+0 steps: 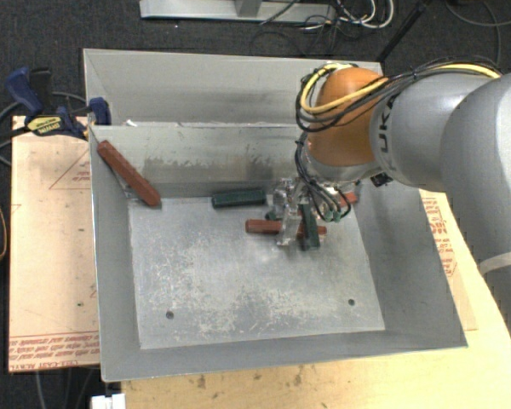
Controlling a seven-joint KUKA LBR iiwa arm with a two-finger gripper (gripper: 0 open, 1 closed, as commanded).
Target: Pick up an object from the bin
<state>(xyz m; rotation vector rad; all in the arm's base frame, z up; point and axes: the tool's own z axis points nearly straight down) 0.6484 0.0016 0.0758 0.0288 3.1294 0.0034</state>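
Observation:
My gripper (291, 217) is low over the bin floor, right of centre and near the back wall. Directly beneath it lies a short reddish-brown bar (262, 226), whose left end sticks out to the left. A small dark green block (310, 235) stands tilted against the gripper's right side, over the bar. Left of the gripper, a longer dark green bar (238, 198) lies flat by the back wall. The gripper's own body hides whether either piece is gripped.
A long reddish-brown stick (129, 174) leans in the bin's back left corner. The arm, with its orange cover and cables, reaches in from the right above the gripper. The front half of the bin floor is bare metal.

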